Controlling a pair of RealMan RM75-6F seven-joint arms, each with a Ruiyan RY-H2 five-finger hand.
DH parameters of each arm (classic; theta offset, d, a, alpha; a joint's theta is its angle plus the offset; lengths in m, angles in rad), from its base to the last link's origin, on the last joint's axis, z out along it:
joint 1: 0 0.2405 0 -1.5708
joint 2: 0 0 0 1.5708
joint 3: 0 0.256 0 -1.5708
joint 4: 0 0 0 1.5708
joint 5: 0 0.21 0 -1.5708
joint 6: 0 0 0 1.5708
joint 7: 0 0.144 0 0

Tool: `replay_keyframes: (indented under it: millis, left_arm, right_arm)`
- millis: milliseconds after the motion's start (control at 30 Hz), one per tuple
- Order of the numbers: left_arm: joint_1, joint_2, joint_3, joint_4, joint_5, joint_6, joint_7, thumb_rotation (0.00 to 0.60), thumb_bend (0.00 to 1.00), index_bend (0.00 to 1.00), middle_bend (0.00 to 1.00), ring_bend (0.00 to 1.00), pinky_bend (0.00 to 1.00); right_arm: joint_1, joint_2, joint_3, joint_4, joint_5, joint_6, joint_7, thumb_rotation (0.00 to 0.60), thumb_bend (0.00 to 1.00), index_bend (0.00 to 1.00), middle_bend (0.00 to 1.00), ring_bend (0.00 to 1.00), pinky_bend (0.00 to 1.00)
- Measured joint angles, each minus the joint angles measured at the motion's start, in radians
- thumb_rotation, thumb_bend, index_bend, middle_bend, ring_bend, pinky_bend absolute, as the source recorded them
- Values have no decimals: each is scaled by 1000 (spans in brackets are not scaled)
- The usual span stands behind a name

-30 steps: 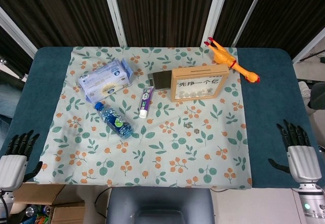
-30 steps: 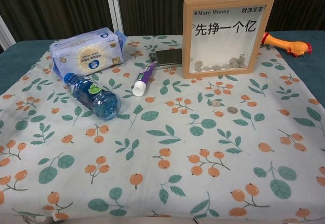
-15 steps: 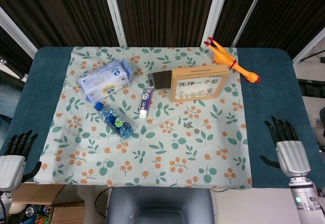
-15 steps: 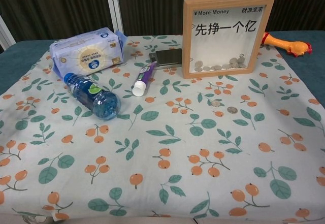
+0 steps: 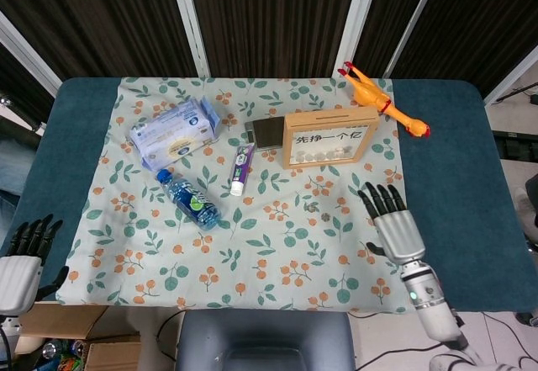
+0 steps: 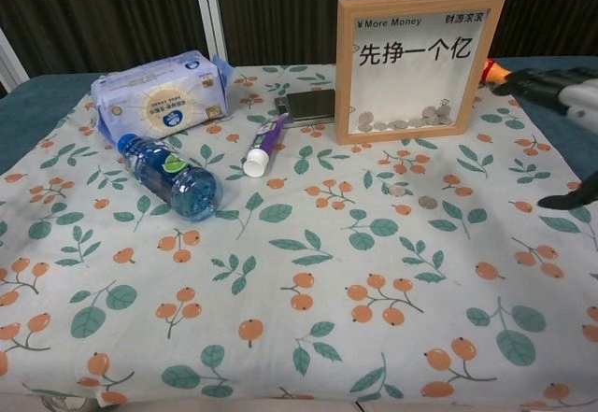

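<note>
My right hand (image 5: 393,227) hovers open over the right part of the floral cloth (image 5: 252,262), fingers spread and holding nothing; the chest view catches only its edge (image 6: 570,94) at the right border. It is nearest two small coins (image 6: 412,196) lying on the cloth in front of the wooden coin-box frame (image 5: 329,138). My left hand (image 5: 25,251) hovers open off the table's front left corner, away from everything. A blue water bottle (image 5: 188,198) lies on its side left of centre, beside a purple toothpaste tube (image 5: 241,167).
A blue pack of tissues (image 5: 174,131) lies at the back left. A small dark scale (image 5: 267,132) sits behind the toothpaste. A rubber chicken toy (image 5: 382,100) lies at the back right. The teal table (image 5: 454,135) shows beyond the cloth on both sides.
My right hand has moved left and forward from the table's right edge to over the cloth, entering the chest view. The left hand and the objects have stayed put.
</note>
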Motion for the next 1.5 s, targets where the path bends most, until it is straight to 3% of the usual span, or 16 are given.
replay_keyframes:
  millis: [200,300,600,767,1500]
  left_arm:
    - [2,-4,0,23,-12,-8,-15,600,332,0,0,0,0]
    - [5,-6,0,33,-14,-6,-26,600,332,0,0,0,0]
    - [10,-12,0,58,-22,-6,-49,600,331,0,0,0,0]
    - [10,-10,0,60,-21,-5,-52,600,331,0,0,0,0]
    - [6,-21,2,88,-26,-23,-62,600,332,0,0,0,0]
  right_arm:
    - [71,-121,19,117,44,-47,-33,600,212,0,0,0,0]
    - [94,-149,21,160,43,-60,-14,600,273,17,0,0,0]
    - [133,-211,8,260,32,-80,38,600,327,323,0,0,0]
    - [146,-238,7,294,40,-87,52,600,331,405,0,0,0]
    - [163,-374,5,518,53,-66,181,600,410,504,0,0,0]
